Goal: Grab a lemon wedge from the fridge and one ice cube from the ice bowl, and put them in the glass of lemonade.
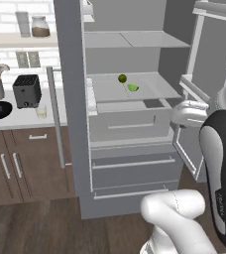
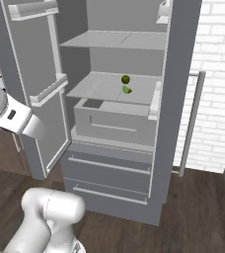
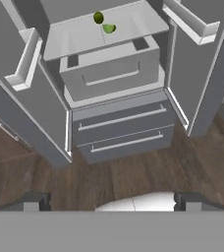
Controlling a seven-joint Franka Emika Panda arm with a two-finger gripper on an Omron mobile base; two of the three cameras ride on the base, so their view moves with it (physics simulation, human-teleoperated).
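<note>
Tool [image 3: 112, 201] at bottom of hand view: jaws spread wide, nothing held. Fridge [image 1: 130, 163] doors open. Lemon wedge [image 1: 133, 88] lies on middle shelf, center frame, beside round fruit [image 1: 122, 78]. Glass of lemonade [image 1: 41, 111] on tabletop, left. Nothing collected yet.

The tall grey double-door fridge [image 1: 130, 149] looks like matt, smooth painted metal, its shelves glassy and see-through. The dark brown plank floor [image 3: 148, 172] shows wood grain. The white brick wall [image 2: 218, 89] appears matt and lightly ridged.
</note>
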